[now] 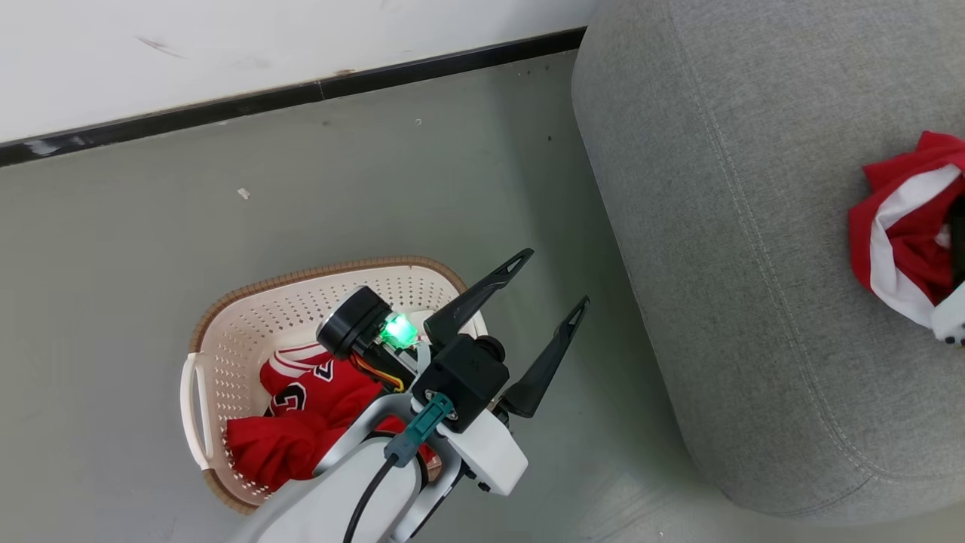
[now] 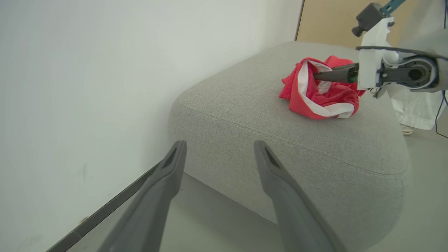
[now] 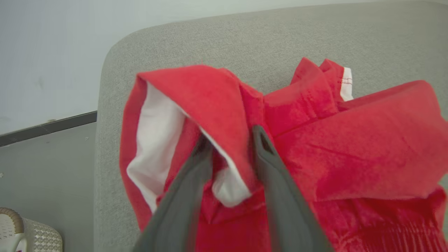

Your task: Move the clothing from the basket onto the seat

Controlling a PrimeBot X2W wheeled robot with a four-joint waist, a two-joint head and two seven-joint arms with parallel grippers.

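Red numbered jersey (image 1: 317, 400) lies below the spread left hand (image 1: 556, 277), in the oval cream perforated basket (image 1: 226, 332)
Right hand (image 3: 231, 134), farther off, stands parted over red cloth (image 3: 350, 140)

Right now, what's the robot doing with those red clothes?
It's emptying the basket onto the grey sofa. Its right gripper is at one red-and-white garment lying on the sofa, fingers parted around a fold. Its left gripper hangs open near the basket, where a red numbered jersey waits.
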